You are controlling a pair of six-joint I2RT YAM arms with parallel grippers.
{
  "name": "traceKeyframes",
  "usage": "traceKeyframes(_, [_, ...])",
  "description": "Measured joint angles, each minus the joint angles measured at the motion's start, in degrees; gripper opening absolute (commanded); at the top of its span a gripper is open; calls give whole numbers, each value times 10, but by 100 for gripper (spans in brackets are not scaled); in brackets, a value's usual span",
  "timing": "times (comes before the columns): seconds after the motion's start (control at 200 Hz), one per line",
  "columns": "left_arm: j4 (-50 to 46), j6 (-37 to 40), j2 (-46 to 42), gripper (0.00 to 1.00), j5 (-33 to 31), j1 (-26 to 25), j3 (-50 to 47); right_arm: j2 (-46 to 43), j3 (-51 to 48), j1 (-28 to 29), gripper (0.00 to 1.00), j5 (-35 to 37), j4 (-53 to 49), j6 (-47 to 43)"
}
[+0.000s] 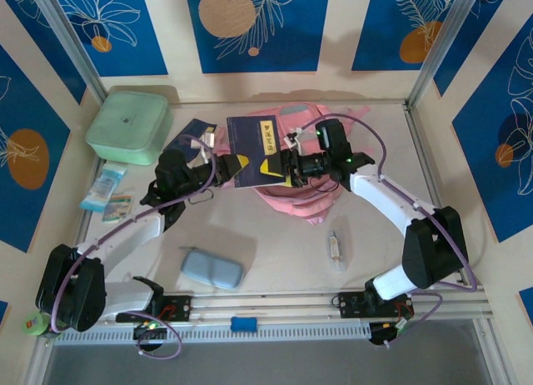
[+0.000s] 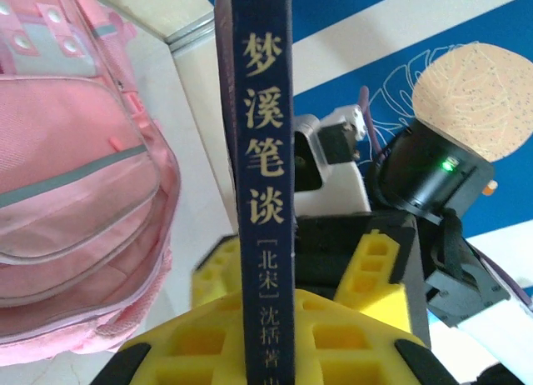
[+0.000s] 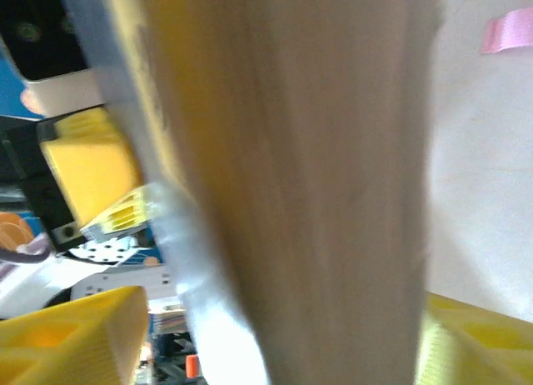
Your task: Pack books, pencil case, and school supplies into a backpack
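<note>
Navy book (image 2: 265, 152) closest to the lens: spine upright, gold Chinese lettering, clamped between the yellow fingers (image 2: 208, 335) of the left gripper (image 1: 236, 166). The right gripper (image 1: 278, 165) pinches the same book from the opposite side. On its own camera the page edges are a blur between its yellow fingers (image 3: 75, 339).

From above, the book is held over the left part of the pink backpack (image 1: 304, 197). A second navy booklet (image 1: 196, 137) lies just left of the backpack. The blue-grey pencil case (image 1: 211, 268) sits well in front of the backpack, toward the arm bases. The wrapped stick (image 1: 335, 248) lies in front of the backpack, on the right. A mint-green box (image 1: 129, 127) stands far left of the backpack.
</note>
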Motion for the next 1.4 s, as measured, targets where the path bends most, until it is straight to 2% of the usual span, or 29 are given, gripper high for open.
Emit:
traceKeyframes(0.34, [-19, 26, 2, 0, -23, -6, 2, -33, -16, -29, 13, -19, 37, 30])
traceKeyframes(0.425, [-33, 38, 2, 0, -29, -9, 8, -33, -16, -31, 5, -19, 33, 26])
traceKeyframes(0.465, [-39, 43, 2, 6, -31, -11, 10, -33, -16, -32, 2, -19, 29, 22])
traceKeyframes(0.605, [-72, 76, 2, 31, -38, -18, 20, -34, -11, -36, 0, -8, -8, 0])
traceKeyframes(0.7, [-135, 124, 2, 43, -50, -25, 38, -42, 3, -40, 0, 15, -62, -26])
traceKeyframes(0.81, [-235, 204, 7, 50, -93, -47, 88, -67, 17, -58, 0, 57, -132, -55])
traceKeyframes(1.071, [-378, 429, 108, 59, -173, -129, 227, -140, 19, -141, 0, 161, -273, -97])
traceKeyframes(1.401, [-489, 633, 293, 66, -230, -173, 375, -222, -45, -225, 0, 238, -337, -94])
